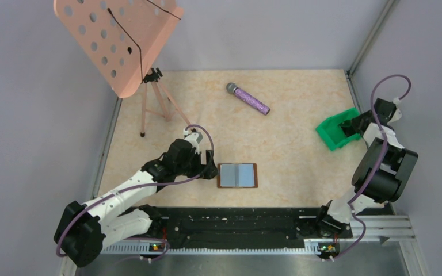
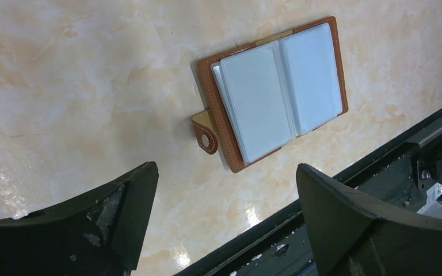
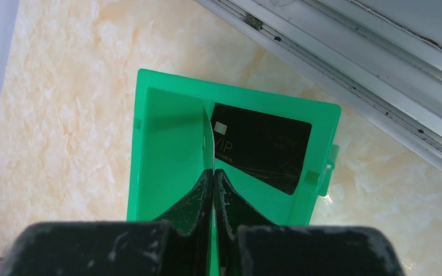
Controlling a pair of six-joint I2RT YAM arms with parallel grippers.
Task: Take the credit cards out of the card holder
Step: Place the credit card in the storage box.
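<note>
Top external: open holder point(image 1: 237, 175) by near edge, just right of spread left gripper point(image 1: 213, 171); right gripper point(image 3: 213, 172), far off over bin point(image 1: 334, 138), pinches a card point(image 3: 208, 141).

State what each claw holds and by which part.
Right claw: shut on a pale card seen edge-on, pinched at its near edge, over the green bin. Left claw: open, holding nothing.
</note>
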